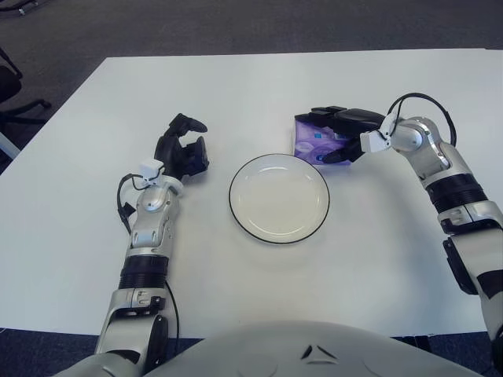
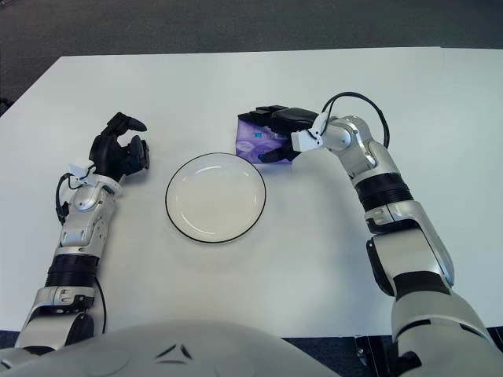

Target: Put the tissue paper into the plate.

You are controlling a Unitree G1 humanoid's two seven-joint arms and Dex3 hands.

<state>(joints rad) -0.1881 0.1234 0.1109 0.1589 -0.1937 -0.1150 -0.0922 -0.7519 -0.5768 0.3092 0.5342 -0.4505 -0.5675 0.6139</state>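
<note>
The purple tissue pack (image 1: 307,144) lies on the white table just behind the right rim of the white, dark-rimmed plate (image 1: 279,200). My right hand (image 1: 322,135) sits over the pack, with its long fingers across the top and far edge and its thumb against the near side, but it is not shut on the pack. The pack still touches the table, and most of its right half is hidden under the hand. My left hand (image 1: 185,149) shows to the left of the plate with its fingers curled and nothing in them. The plate holds nothing.
The white table (image 1: 236,86) extends on all sides of the plate. A dark chair (image 1: 9,90) stands beyond the table's left edge, on grey carpet. A cable loops over my right wrist (image 1: 416,102).
</note>
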